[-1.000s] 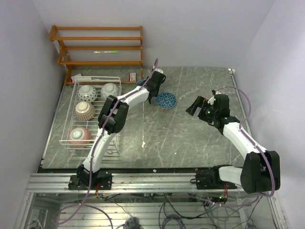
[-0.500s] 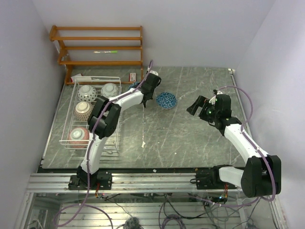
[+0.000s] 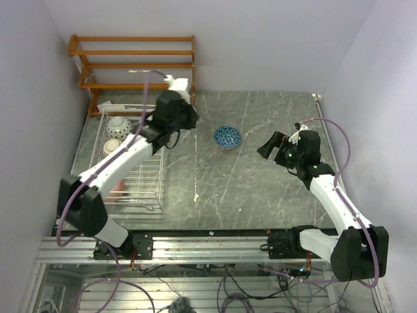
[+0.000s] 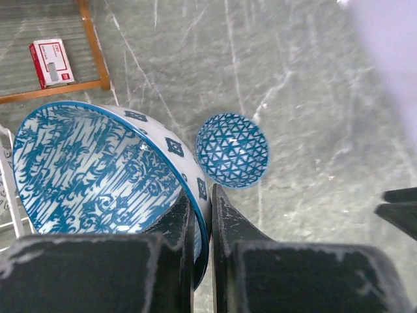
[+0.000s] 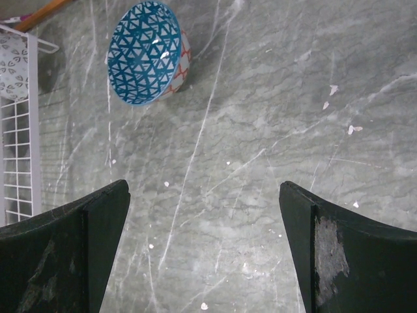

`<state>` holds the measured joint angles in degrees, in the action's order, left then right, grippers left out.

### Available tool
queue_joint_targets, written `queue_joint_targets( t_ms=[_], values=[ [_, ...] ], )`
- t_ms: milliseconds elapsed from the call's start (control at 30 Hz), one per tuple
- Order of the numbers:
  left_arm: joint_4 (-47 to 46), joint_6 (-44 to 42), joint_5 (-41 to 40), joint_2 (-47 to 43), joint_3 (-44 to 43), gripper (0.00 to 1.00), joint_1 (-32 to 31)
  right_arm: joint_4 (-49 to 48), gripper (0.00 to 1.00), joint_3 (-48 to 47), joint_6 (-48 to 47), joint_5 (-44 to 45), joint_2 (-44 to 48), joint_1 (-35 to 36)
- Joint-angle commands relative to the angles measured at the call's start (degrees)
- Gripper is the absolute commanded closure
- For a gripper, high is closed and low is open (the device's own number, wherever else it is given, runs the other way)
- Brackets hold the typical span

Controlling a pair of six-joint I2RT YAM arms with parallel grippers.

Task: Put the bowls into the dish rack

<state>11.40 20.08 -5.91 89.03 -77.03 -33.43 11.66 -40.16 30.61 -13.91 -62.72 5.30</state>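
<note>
Blue-patterned round ceramic bowl [image 4: 98, 176] is clamped at its rim by the left jaws. The right jaws gape empty above the grey bench [image 5: 260, 130].

Held bowl [image 4: 98, 176]: glazed ceramic, glossy; light glints off its blue-on-white inside.
Second bowl [image 4: 232, 150]: the same smooth, shiny glaze.
Rack [image 3: 146, 179]: thin wire under a smooth white coat.
Surface [image 4: 313, 98]: grey-green, stone-like with pale veins, smooth, faint sheen, a few white flecks.
Shelf [image 3: 130, 65]: orange-brown wood, smooth finish.
Box [image 4: 52, 62]: red and white card, as far as I can tell.
My left hand [image 4: 203, 215]: black matt fingers, plastic by the look, greyed with scuffs.
My right hand [image 5: 203, 189]: the same black matt fingers, scratched and worn pale.
</note>
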Motion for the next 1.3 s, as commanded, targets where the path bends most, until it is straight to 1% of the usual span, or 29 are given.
queue_joint_targets(
  t_ms=[0,167,267,367,533,700,800,900,967,1033,1167,1267],
  values=[
    [-9.5,9.6,14.7,-7.8,9.4,0.93,9.0,1.6,0.01,-1.2,-1.1,-1.0,2.0,-0.3],
    [-19.7,21.0,27.9,-13.5,22.0,0.93,21.5,2.6,0.01,-0.7,-1.5,-1.7,3.6,-0.3],
    [-27.8,27.5,33.5,-15.0,28.4,0.93,26.6,3.3,0.01,-0.5,-1.7,-1.8,4.4,-0.2],
    [-36.5,33.3,38.2,-14.6,32.9,0.93,30.7,4.2,0.01,-0.6,-1.9,-1.7,5.1,-0.3],
    [-52.3,44.8,44.3,-10.5,39.6,0.93,35.4,4.6,0.01,-0.6,-2.0,-1.1,5.7,-0.3],
    [-69.6,57.2,48.1,-3.1,46.2,0.93,40.5,3.9,0.02,-0.4,-1.7,-1.4,5.0,-0.2],
    [-80.5,63.2,49.1,1.0,48.6,0.93,42.3,3.6,0.02,-0.5,-1.7,-1.3,4.4,-0.3],
    [-87.1,67.6,49.9,4.7,49.2,0.93,43.2,3.0,0.02,-0.5,-1.5,-1.3,3.8,-0.3],
    [-90.3,70.1,50.0,6.7,49.8,0.93,43.6,2.7,0.02,-0.5,-1.4,-1.4,3.5,-0.3],
    [-90.7,70.8,50.2,8.4,50.0,0.93,44.1,2.3,0.02,-0.4,-1.3,-1.4,2.9,-0.3],
    [-86.7,69.1,50.4,10.0,50.7,0.93,45.2,1.6,0.02,-0.1,-1.5,-1.6,2.2,-0.2],
    [-80.5,65.8,50.0,9.5,51.6,0.93,46.2,1.1,0.02,0.1,-1.6,-1.9,1.5,-0.2]
  ],
)
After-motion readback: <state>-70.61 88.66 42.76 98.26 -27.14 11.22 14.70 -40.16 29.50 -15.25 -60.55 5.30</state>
